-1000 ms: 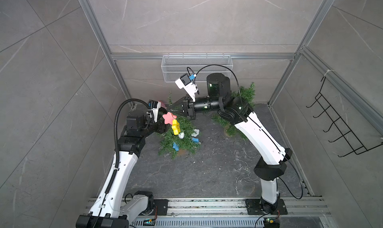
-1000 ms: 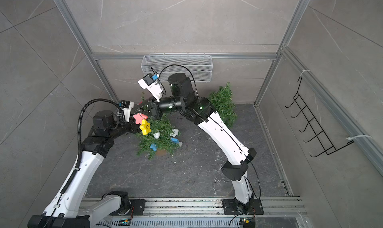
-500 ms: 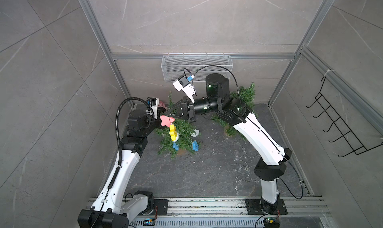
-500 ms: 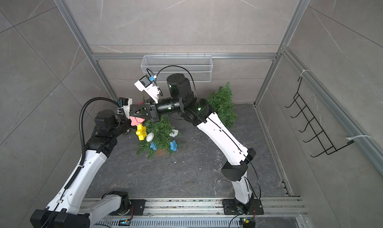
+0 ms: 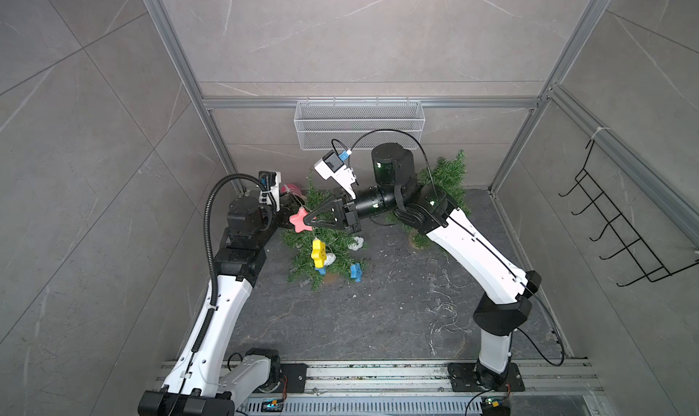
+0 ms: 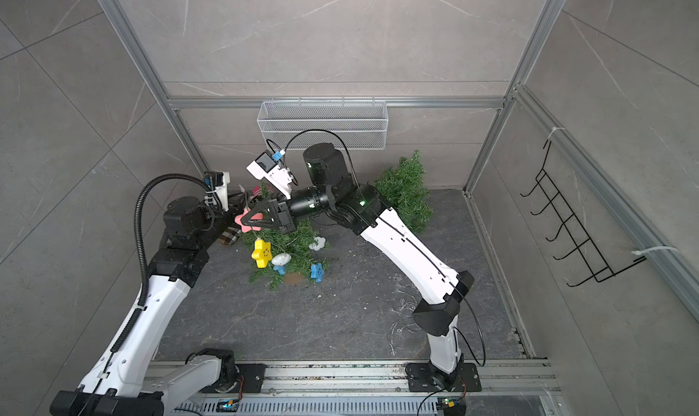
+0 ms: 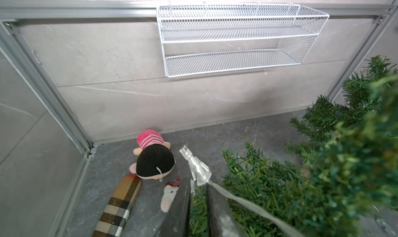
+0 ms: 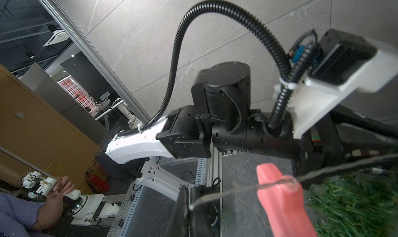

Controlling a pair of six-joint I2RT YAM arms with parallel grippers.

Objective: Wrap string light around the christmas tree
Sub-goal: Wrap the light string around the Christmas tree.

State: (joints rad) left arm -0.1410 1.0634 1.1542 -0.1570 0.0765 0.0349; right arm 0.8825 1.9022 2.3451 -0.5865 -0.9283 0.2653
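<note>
The string light point(image 7: 247, 203) runs as a short, near-taut span between the two claws, high at the left flank of the tree point(image 5: 340, 255), and it crosses the pink star point(image 8: 280, 203). A clear bulb point(image 7: 195, 167) sticks out past the left claw point(image 7: 198, 182). That claw's jaws stand narrow and look nipped on the wire at the bulb's base, and from there the wire slants away along the branches. The span's other end comes out from between the jaws of the right claw point(image 8: 190, 189), which is closed tight on it.

The span's long axis therefore points from claw to claw, roughly level, with the treetop just beside and below it. The left claw sits just off the tree's left side, while the right claw reaches in over the branches.

More loose wire point(image 5: 446, 312) lies by the right arm point(image 5: 472, 251), well apart from the tree. I judge that the next pass must carry the span around the tree, not merely along it. A second tree point(image 5: 448, 175) stands behind the right arm.
</note>
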